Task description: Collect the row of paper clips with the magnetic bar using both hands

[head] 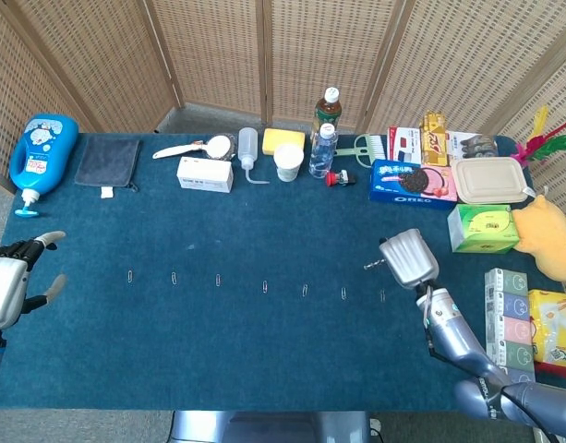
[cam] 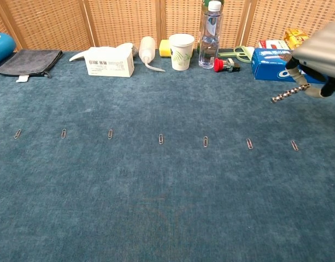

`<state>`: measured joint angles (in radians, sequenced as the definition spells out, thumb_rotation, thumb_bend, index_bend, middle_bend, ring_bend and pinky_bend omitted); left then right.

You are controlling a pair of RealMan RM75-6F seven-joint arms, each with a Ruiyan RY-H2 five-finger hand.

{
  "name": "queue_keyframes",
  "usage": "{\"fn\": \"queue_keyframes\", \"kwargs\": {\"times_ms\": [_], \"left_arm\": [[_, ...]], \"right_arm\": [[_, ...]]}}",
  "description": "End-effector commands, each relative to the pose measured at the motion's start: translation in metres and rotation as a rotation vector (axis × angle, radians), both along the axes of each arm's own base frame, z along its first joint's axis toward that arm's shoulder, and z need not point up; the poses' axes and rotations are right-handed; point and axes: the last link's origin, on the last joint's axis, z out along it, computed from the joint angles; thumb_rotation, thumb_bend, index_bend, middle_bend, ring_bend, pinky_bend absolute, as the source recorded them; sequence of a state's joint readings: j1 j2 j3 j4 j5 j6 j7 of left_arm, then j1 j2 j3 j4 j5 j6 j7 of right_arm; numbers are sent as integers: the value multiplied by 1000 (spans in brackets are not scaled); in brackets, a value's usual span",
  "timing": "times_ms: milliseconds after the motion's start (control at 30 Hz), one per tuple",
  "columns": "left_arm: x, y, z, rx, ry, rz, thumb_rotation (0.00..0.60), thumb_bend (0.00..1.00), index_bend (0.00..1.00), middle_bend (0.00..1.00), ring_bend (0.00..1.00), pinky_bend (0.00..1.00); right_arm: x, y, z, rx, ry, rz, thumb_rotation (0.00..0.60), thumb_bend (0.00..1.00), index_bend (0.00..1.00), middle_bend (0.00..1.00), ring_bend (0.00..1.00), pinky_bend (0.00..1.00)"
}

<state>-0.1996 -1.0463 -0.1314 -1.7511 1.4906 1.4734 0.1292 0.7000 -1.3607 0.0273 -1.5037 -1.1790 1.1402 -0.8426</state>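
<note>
Approach step: right hand (cam: 320, 60) grips magnetic bar (cam: 290, 93) above the paper clips (cam: 160, 138), left hand (head: 7, 286) open, empty; next, lower bar onto end clip (cam: 294, 145).

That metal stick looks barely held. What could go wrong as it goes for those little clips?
The right hand grips the magnetic bar only at one end, so it might slip or twist on touching the cloth. The bar hangs above the rightmost paper clip; a sweep pitched too high could miss clips, or too low snag the table cloth.
</note>
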Motion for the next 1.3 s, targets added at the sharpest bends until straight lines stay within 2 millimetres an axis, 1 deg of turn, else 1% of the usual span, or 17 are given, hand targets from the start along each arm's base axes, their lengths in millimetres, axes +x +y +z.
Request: {"fn": "queue_keyframes", "kwargs": {"times_ms": [33,300,767,1200,1267,1300], "left_arm": [[1,0,0,2,0,-5,600,506,240,384,407,482],[4,-1,2,4,2,-8,600,505,240,383,406,482],[8,-1,-1,-4,2,-15,600,506,239,383,404,482],[8,-1,-3,-10,0,-10,600,506,240,382,404,482],[8,-1,-3,-11,1,-12,600,506,240,382,404,482],[9,-1,-4,-12,-1,-15,600,506,240,382,404,482]], "right_arm": [[-7,3,-5,8,48,10,600,402,668,771,874,773],[-23,10,-15,34,147,19,600,402,674,771,874,773],[-43,20,-27,73,199,-2,600,402,673,771,874,773],[-49,20,-26,70,219,-13,600,402,672,771,874,773],[-44,20,-24,68,207,-6,600,402,672,771,874,773],[-32,18,-21,51,160,6,600,402,671,771,874,773]]}}
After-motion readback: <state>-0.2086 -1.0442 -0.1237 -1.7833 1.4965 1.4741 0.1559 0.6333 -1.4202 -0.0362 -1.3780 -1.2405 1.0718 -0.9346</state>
